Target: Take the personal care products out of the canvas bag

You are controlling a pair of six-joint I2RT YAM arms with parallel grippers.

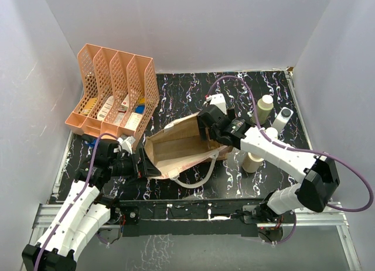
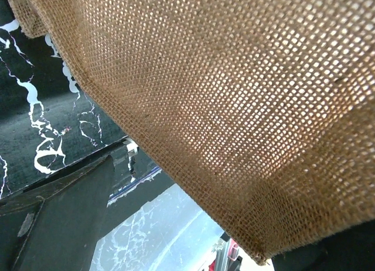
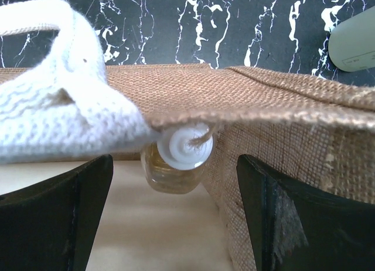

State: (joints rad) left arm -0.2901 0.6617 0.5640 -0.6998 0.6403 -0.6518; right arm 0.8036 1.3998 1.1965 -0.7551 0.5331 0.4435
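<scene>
The job looks mostly done. At least three personal care products stand out on the tabletop [image 1: 187,89] to the right of the canvas bag [image 1: 176,147]: a beige bottle [image 1: 263,109], a slim white-grey bottle [image 1: 282,119] and a cream bottle [image 1: 253,161]. One small clear bottle [image 3: 176,165] with a white cap is left inside, tucked under the rim and the white handle [image 3: 53,107].

The right hand [image 3: 173,165] reaches into the bag's end with its jaws apart either side of that bottle, not touching it. The left hand [image 1: 145,165] is spread wide at the bag's near-left edge, the weave between its jaws; whether it touches, I cannot tell.
</scene>
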